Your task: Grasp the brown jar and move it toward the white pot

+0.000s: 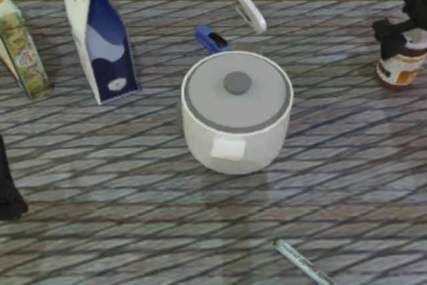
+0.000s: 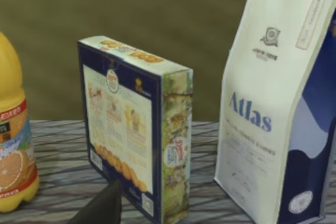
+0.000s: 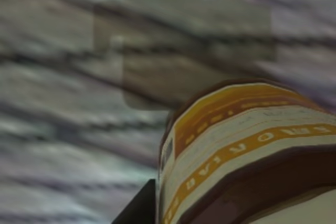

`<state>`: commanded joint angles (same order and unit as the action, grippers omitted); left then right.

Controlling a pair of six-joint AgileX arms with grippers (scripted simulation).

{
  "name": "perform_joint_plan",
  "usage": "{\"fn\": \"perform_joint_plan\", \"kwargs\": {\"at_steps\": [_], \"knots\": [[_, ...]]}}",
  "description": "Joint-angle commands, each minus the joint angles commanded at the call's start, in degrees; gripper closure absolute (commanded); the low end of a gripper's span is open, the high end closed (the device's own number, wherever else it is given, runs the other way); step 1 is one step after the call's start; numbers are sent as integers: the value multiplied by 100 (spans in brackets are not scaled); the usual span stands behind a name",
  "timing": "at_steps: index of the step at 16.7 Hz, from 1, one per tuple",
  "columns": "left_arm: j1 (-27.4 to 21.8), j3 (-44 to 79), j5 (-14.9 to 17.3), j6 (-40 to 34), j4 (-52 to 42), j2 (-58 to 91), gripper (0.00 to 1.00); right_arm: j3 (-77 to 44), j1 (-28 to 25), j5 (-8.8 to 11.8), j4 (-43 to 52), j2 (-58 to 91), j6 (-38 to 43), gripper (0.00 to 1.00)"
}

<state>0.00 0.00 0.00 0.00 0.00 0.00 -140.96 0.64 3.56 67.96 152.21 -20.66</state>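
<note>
2 arms in play, only the right one working. Right gripper (image 1: 399, 31) sits at the far right edge of the table (image 1: 133, 185), directly over the brown jar (image 1: 400, 65), its dark fingers down around the jar's top. Right wrist view: jar label (image 3: 247, 145) fills the near field, 1 dark finger (image 3: 139, 208) just beside the jar wall. Contact not clear; cannot tell how wide the fingers stand or whether they have hold of the jar. Jar upright on the table surface, label white and orange, dark contents below.

White pot (image 1: 237, 115) at table centre, well apart from the jar, lid on, grey knob (image 1: 237, 83) in the middle, square white tab (image 1: 228, 149) on the near wall.

Left gripper (image 1: 8, 195) parked at the left edge of the table, the bottle, box and bag in front of it. Only 1 dark finger tip (image 2: 102, 208) shows in the left wrist view; finger spacing not readable.

Other items: blue-and-white bag (image 1: 100, 38) and a cereal box (image 1: 20, 45) at far left, orange juice bottle (image 2: 13, 129) in the left wrist view, blue object (image 1: 210, 38) and white object (image 1: 251, 13) behind the pot, a pen-like stick (image 1: 303, 263) near the front edge.
</note>
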Motion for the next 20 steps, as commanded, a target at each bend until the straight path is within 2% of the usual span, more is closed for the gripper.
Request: {"fn": "perform_joint_plan", "kwargs": {"at_steps": [7, 16, 20], "knots": [[0, 0, 0, 0, 0, 0, 0, 216, -1, 12, -15, -227, -6, 100], [0, 0, 0, 0, 0, 0, 0, 2935, -42, 37, -95, -2845, 7, 100], [0, 0, 0, 0, 0, 0, 0, 3283, -55, 39, -100, -3190, 2, 100]]}}
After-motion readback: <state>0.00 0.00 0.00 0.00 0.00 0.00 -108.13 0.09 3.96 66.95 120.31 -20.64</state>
